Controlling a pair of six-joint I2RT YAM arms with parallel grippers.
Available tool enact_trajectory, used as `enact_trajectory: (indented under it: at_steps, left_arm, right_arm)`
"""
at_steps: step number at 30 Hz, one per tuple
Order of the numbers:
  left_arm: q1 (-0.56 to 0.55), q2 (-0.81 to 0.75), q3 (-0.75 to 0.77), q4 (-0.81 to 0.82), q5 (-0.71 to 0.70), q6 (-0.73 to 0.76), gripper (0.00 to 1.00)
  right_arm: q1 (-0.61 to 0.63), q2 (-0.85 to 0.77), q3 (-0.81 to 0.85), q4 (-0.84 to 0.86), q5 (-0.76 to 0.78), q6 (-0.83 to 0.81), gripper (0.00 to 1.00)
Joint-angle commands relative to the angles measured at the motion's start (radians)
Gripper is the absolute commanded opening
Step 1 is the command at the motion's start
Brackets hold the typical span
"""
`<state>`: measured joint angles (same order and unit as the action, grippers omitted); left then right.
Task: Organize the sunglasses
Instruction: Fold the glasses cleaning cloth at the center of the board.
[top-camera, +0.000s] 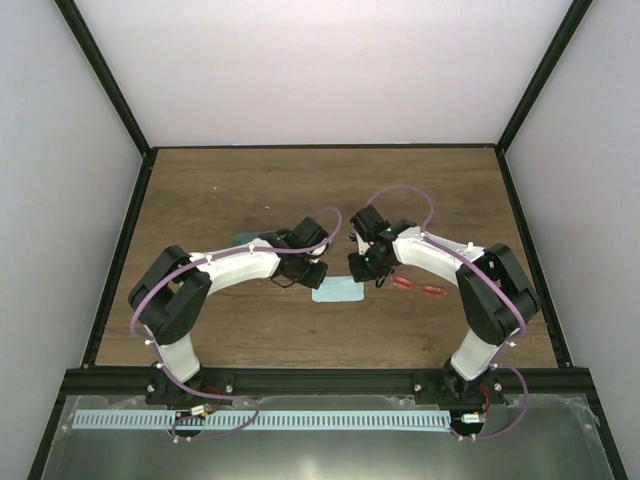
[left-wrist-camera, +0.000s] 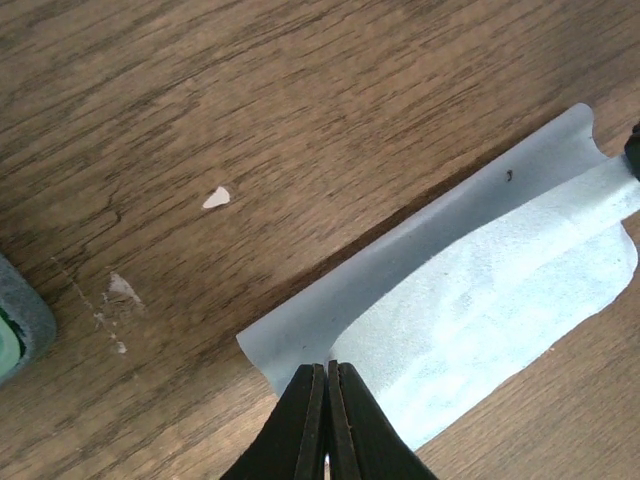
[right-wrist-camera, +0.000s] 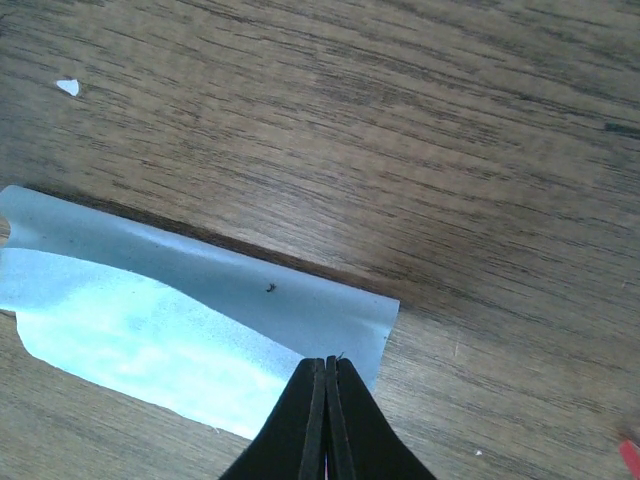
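The red sunglasses (top-camera: 420, 288) lie on the table to the right of centre; only a red tip (right-wrist-camera: 630, 456) shows in the right wrist view. A small light blue cloth (top-camera: 336, 292) lies between the arms, its far edge folded over (left-wrist-camera: 470, 280). My left gripper (left-wrist-camera: 327, 366) is shut on the cloth's left corner, and my right gripper (right-wrist-camera: 327, 360) is shut on its right corner (right-wrist-camera: 350, 330). Seen from above, the left gripper (top-camera: 312, 272) and right gripper (top-camera: 368, 268) stand at the cloth's two ends.
The grey-blue case with green inside (left-wrist-camera: 14, 335) sits to the left, mostly hidden under the left arm (top-camera: 245, 238). Dark frame posts (top-camera: 120, 250) line the table's sides. White specks (left-wrist-camera: 215, 198) mark the wood.
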<state>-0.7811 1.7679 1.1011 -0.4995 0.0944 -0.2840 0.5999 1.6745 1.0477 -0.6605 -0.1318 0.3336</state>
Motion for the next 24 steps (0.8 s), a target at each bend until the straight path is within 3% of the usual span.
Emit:
enact_trajectory:
  at_steps: [1,24]
  left_arm:
    - [-0.011,0.011,-0.001,0.007,0.002,-0.007,0.04]
    - [-0.012,0.031,-0.034,0.007,-0.010,-0.009,0.04]
  right_arm:
    - [0.011,-0.023,-0.007,0.012,-0.004,0.003,0.01]
    - [0.011,-0.011,-0.045,0.030,-0.022,0.001,0.01]
